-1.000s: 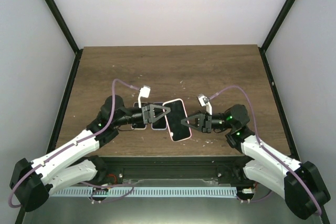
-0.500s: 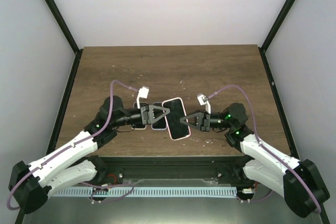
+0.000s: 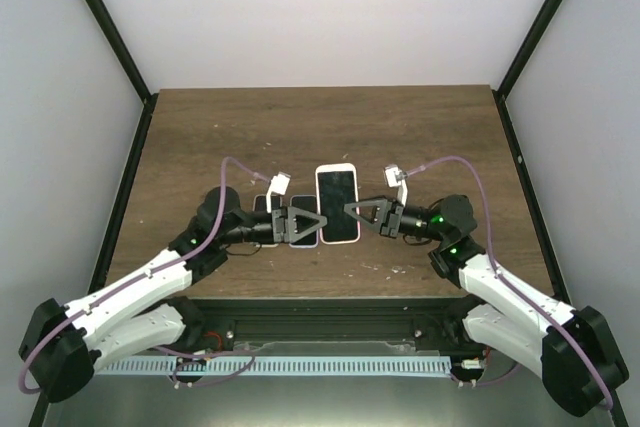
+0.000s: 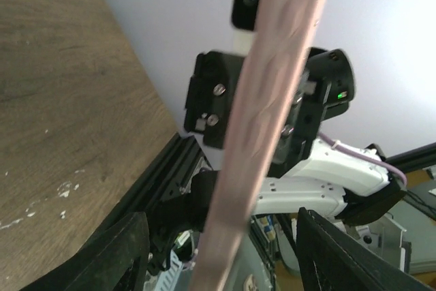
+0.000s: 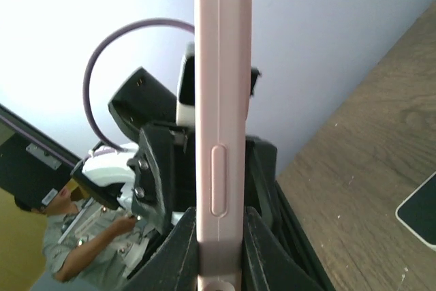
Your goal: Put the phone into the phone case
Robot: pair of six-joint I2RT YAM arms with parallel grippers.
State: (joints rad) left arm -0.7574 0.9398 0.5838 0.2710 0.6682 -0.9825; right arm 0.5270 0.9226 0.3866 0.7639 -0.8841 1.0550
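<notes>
Right end effector [image 5: 221, 243] is clenched on one long edge of the slim pale pink phone case [image 5: 219, 100], holding it above the brown wooden bench [image 3: 330, 127]. Left end effector [image 4: 228, 257] is released, its jaws spread either side of the opposite edge and not touching. The black-screened phone [image 3: 338, 199] sits inside the pink rim, so seating looks about done. Next I'd check that every corner has snapped in, then lower it flat.
</notes>
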